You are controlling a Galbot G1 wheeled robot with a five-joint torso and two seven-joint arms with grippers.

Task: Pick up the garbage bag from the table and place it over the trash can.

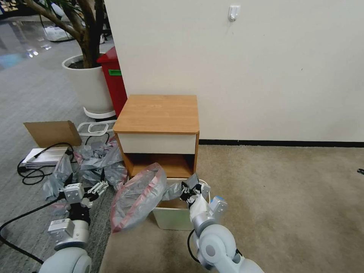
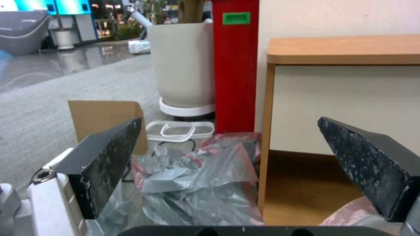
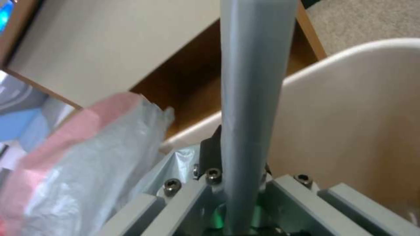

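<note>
the right gripper (image 1: 188, 190) pinches the garbage bag (image 1: 138, 195) over the trash can (image 1: 172, 216), the bag billowing out to the can's left. the left gripper (image 1: 96, 188) hovers spread wide beside a heap of grey bags (image 1: 94, 161). beyond stand the bare table (image 1: 157, 113), a red bin (image 1: 113, 81) with a green label, and a white wall.

A plain cream wall (image 1: 265, 68) with a small white hook (image 1: 234, 12) and black skirting meets beige carpet (image 1: 288, 197) (grey carpet further left), where a white plant pot (image 1: 89, 85), a red bin (image 1: 113, 81) and cardboard (image 1: 53, 132) stand.
</note>
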